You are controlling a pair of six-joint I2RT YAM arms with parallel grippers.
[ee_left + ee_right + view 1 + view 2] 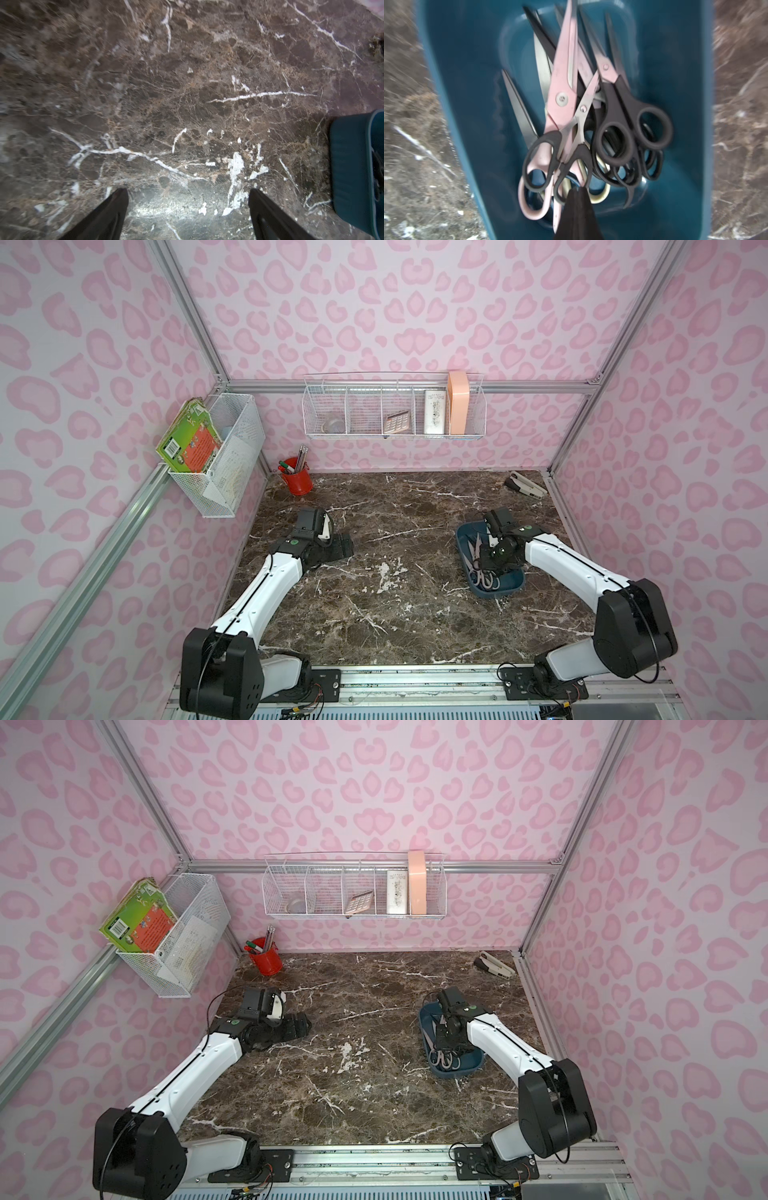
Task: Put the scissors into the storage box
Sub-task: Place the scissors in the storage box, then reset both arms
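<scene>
Toward the worktop's left edge, the left gripper [188, 194] is hovering low over the bare dark brown marble worktop [187, 104], its black fingers spread wide and holding nothing. No loose pair is showing on the marble in either top view. Near the right edge, the shallow teal-blue plastic storage box [513, 585] is holding the scissors [571, 124], a heap of metal-bladed pairs with black and pale pink handles. The right gripper [578, 195] is hanging just over the handle loops, fingers pressed together, with nothing visibly between them. The task is looking all but finished. The next move is calling for a straight lift clear of the loops without snagging one.
</scene>
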